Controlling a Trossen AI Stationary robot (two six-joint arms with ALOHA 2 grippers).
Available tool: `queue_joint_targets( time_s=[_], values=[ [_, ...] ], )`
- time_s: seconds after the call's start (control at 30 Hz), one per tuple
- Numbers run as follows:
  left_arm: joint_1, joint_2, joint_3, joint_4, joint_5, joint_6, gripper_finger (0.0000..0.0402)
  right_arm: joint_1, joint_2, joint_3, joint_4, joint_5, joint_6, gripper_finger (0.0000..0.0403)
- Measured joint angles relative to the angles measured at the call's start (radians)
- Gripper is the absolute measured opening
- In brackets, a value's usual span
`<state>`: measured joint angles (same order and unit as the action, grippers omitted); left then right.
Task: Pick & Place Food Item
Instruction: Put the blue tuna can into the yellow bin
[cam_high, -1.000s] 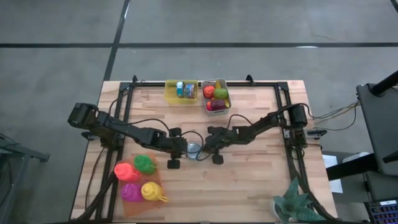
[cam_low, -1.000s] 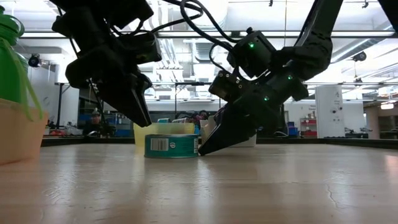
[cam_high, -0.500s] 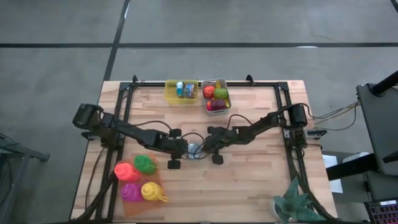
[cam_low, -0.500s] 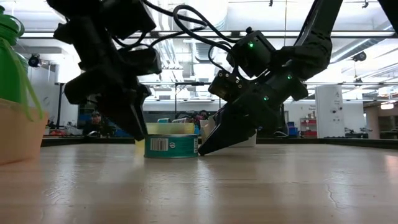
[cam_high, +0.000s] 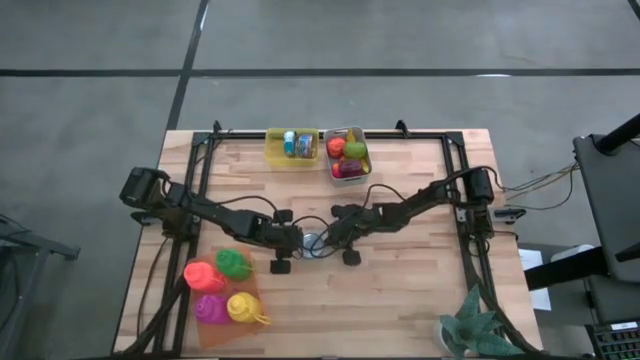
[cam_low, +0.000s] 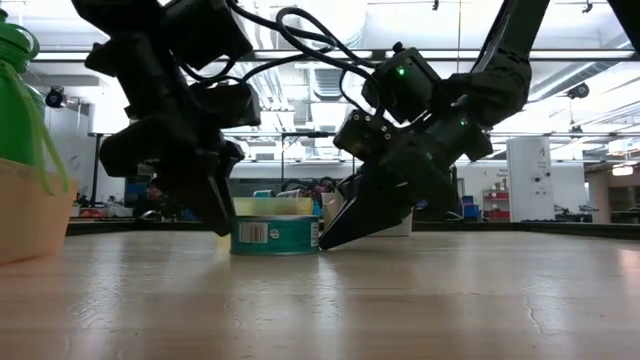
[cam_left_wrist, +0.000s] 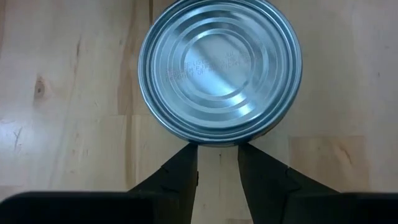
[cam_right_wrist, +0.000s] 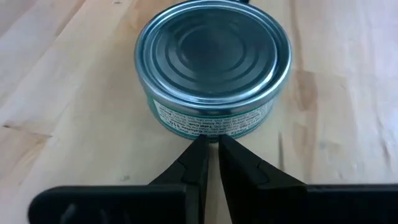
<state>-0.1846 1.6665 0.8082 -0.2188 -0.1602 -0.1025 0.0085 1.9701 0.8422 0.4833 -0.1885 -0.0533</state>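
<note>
A flat round tin can (cam_left_wrist: 219, 68) with a teal label (cam_low: 275, 234) stands on its base on the wooden table, near the middle (cam_high: 313, 241). My left gripper (cam_left_wrist: 217, 155) slants down at the can's left side (cam_low: 220, 215). It is open by a gap narrower than the can, with its tips at the can's rim. My right gripper (cam_right_wrist: 209, 146) is shut and slants down from the table's right (cam_high: 327, 240), its tips at the foot of the can's right side (cam_low: 325, 243). My left gripper's fingertips (cam_left_wrist: 188, 149) stand right at the can's rim (cam_left_wrist: 214, 142) on its left side; I cannot tell whether they touch it. My right gripper's shut fingertips (cam_right_wrist: 200, 142) meet the can's labelled side wall (cam_right_wrist: 211, 127) low down, slanting down from the table's right. The can stands flat on the table.
At the far edge stand a yellow bin (cam_high: 291, 147) with cans and a clear bin (cam_high: 347, 153) with toy fruit. Coloured toy vessels (cam_high: 225, 290) sit at the near left and show large in the low view (cam_low: 20, 150). A plant (cam_high: 478, 325) stands near right.
My left gripper has sunk from above the can's left edge down beside the can. The can and my right gripper have stayed in place.
</note>
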Motion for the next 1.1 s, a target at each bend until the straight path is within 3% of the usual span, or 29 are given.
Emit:
queue_joint_targets(
  time_s=[0.47, 1.1],
  values=[
    [0.001, 0.003, -0.001, -0.027, -0.012, 0.001, 0.0118, 0.012, -0.119, 0.005, 0.052, -0.026, -0.118, 0.0033],
    [0.007, -0.002, 0.01, 0.059, -0.026, 0.0, 0.0118, 0.04, -0.103, 0.091, 0.029, -0.032, -0.213, 0.0033]
  ],
)
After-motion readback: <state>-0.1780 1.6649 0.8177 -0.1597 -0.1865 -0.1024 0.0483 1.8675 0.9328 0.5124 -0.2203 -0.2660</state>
